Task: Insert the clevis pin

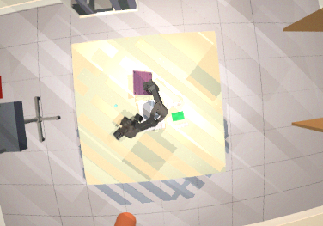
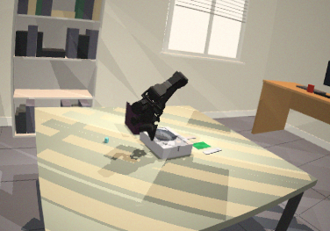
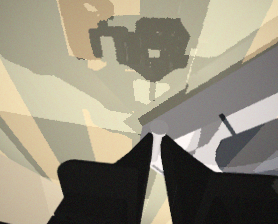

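Already gripped, pin (image 3: 159, 127): between the fingertips, near the tray wall, not in the holes
Gripper (image 1: 138, 118) (image 2: 152, 137) (image 3: 156, 137): clenched on the pin
Disc (image 2: 166, 134) (image 3: 250, 150): inside the tray (image 2: 175, 152) (image 3: 190, 105), unpinned
Left, I judge: align, insert, release, withdraw
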`<state>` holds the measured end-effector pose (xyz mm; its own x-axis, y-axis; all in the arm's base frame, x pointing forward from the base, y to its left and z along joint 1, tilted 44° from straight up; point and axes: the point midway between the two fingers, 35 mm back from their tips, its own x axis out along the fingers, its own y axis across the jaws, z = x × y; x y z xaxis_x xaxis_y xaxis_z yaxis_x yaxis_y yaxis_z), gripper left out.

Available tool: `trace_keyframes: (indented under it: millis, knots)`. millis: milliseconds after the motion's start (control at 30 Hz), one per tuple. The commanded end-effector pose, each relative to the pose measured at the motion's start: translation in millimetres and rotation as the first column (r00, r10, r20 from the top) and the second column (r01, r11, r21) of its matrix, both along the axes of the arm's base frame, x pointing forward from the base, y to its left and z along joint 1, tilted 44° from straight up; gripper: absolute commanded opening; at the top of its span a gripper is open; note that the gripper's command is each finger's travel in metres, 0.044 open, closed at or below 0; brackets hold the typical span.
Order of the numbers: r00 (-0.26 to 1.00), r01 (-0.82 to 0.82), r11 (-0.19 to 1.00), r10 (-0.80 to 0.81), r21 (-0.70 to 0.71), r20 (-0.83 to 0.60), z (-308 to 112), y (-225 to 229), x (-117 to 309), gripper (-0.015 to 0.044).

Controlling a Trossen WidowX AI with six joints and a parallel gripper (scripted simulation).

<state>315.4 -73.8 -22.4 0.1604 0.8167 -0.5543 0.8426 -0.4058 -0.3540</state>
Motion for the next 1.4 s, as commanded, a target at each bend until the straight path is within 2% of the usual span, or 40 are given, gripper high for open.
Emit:
trace_keyframes:
  millis: [0,500,1033,1367]
  knots:
    - [0.997,-0.061,0.998,0.062,-0.032,0.046,12.3,6.3,-8.1,0.0000]
    - [0.914,-0.304,0.935,0.341,-0.184,0.220,57.1,32.7,-46.1,0.0000]
    - [0.705,-0.518,0.778,0.623,-0.355,0.339,90.4,60.0,-97.2,0.0000]
    - [0.684,-0.525,0.751,0.652,-0.400,0.328,93.1,60.7,-100.9,0.0000]
